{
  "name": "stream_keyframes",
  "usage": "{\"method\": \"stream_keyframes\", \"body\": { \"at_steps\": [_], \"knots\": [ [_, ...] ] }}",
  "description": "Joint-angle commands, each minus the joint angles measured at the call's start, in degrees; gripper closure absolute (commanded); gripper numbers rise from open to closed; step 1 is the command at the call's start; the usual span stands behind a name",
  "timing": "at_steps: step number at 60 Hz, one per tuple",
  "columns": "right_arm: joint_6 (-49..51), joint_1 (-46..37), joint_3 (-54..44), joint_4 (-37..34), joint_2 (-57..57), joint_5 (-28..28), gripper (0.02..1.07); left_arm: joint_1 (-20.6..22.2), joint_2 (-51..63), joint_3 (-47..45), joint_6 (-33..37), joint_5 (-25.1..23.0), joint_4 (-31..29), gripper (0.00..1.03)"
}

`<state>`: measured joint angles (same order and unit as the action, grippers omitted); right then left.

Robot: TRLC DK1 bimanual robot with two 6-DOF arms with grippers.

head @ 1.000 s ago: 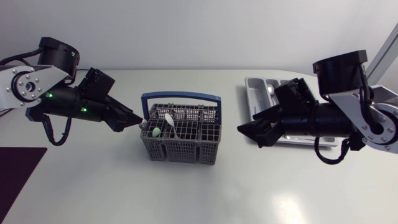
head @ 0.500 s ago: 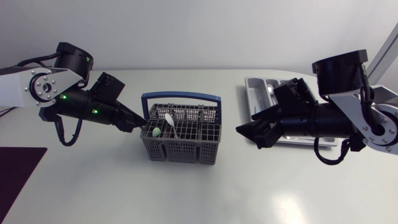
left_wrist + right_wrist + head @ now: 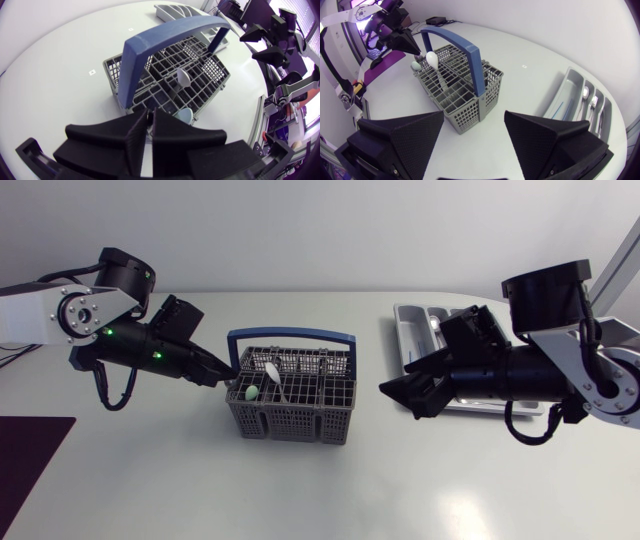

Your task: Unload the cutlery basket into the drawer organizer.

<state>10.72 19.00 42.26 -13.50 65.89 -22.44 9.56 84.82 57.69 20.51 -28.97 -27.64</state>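
Slanting down at the basket (image 3: 290,423), the left hand (image 3: 230,375) is narrow, the right hand (image 3: 396,394) wide.

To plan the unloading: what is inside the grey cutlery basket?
A white spoon stands, bowl up, in the basket, with a pale green utensil beside it. The basket's walls cover their lower ends.

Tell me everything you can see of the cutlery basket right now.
The cutlery basket is a grey, plastic-looking mesh box split into compartments, with a blue arched handle upright over it. It stands level on the white table. A white spoon and a pale green utensil stick up inside. The left gripper is at its rim; contact unclear.
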Motion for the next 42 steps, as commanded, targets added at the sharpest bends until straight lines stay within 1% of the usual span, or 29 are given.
{"method": "stream_keyframes", "body": {
  "at_steps": [1, 8, 21, 28, 42],
  "knots": [
    [-0.7, 0.6, -1.7, 0.4, -0.1, 0.2, 0.20, 0.5, 1.3, 1.4, 0.3, 0.3, -1.4, 0.90],
    [-0.7, 0.6, -2.1, 0.6, -0.2, 0.2, 0.20, 0.4, -0.1, 1.9, 0.5, 0.0, -2.8, 0.90],
    [-0.9, 1.2, -2.2, 0.5, -0.5, 0.2, 0.20, -1.7, -2.8, 4.1, 0.6, -4.0, -7.0, 0.90],
    [-1.1, 1.7, -2.1, 0.4, -0.8, 0.3, 0.20, -2.3, -3.9, 4.6, 0.7, -4.5, -8.2, 0.90],
    [-1.2, 2.4, -2.2, -0.3, -2.2, 0.9, 0.20, -4.5, -7.2, 7.3, 0.8, -7.6, -12.5, 0.90]
  ]
}}
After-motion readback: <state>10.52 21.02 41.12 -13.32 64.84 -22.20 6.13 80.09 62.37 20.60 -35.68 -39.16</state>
